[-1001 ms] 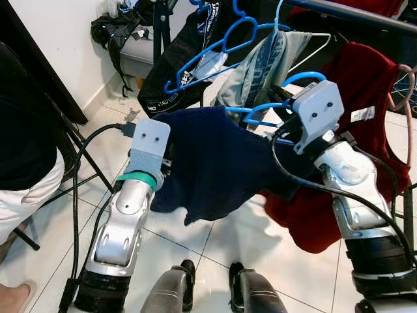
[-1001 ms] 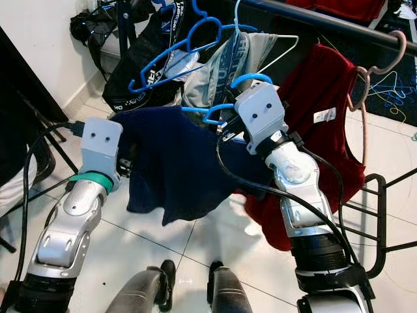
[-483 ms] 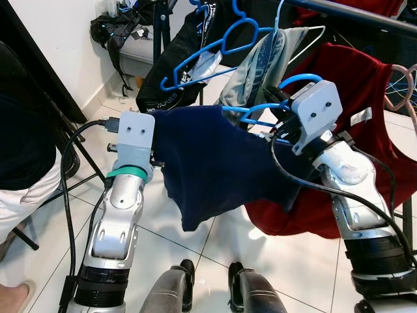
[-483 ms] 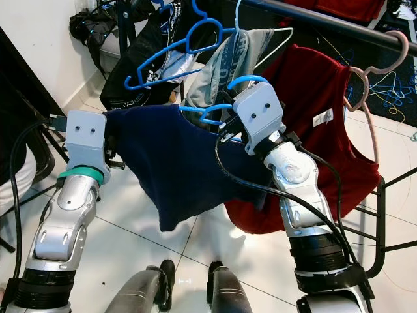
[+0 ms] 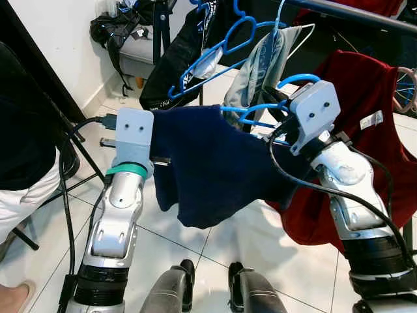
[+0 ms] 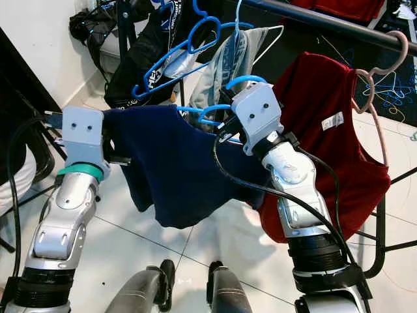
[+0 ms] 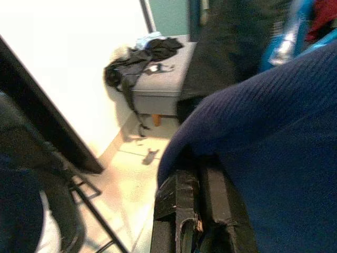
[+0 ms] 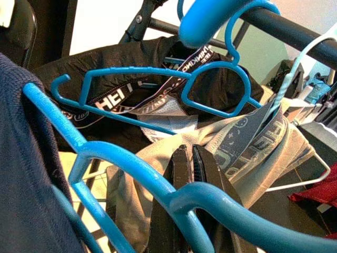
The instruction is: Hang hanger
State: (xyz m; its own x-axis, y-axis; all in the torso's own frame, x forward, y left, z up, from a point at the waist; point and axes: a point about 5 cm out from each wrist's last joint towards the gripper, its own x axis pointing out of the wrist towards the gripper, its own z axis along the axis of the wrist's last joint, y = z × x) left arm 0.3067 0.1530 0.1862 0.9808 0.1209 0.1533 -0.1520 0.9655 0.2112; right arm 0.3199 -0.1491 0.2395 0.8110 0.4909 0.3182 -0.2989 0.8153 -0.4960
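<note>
Right fingers (image 8: pixel 185 174) pinch blue hanger (image 8: pixel 131 174) bearing navy garment (image 5: pixel 215 163).

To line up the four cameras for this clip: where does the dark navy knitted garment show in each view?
Left eye view: dark navy knitted garment mid-frame, stretched between both arms.
Right eye view: garment left of centre, between both arms.
Left wrist view: garment over the right half, draped above the black fingers.
Right wrist view: garment along the left edge.
Shared landmark: the bright blue plastic hanger poking out of it.

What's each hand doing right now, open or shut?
Left hand: shut on the navy sweater.
Right hand: shut on the blue hanger inside the sweater.
</note>
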